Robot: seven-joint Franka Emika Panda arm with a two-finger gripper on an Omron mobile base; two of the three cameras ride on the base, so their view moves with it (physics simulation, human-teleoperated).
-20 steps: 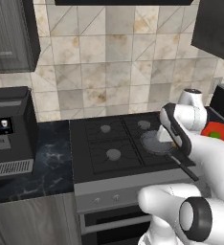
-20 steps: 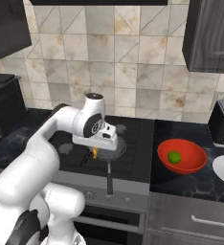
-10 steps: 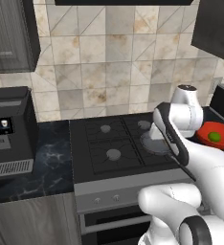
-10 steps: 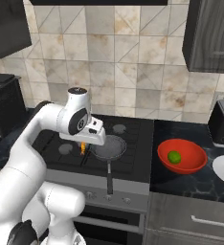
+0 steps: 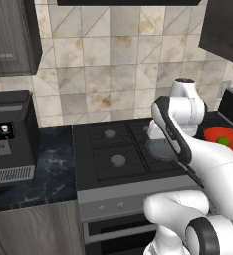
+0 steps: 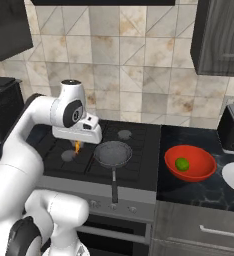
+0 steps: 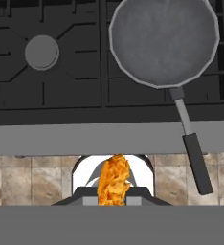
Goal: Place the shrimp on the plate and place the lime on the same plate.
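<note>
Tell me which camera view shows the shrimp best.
The hand view: the shrimp sits large and orange, clamped in the gripper. The right base view shows it as a tiny orange speck under the hand, over the stove. In the left base view I cannot make it out.

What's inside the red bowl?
The red bowl holds the lime, a small green ball near its middle. The bowl bottom right under the lime is hidden.

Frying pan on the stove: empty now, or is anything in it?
Empty. The frying pan shows a bare grey inside; the shrimp is clamped in the gripper, away from the pan.
</note>
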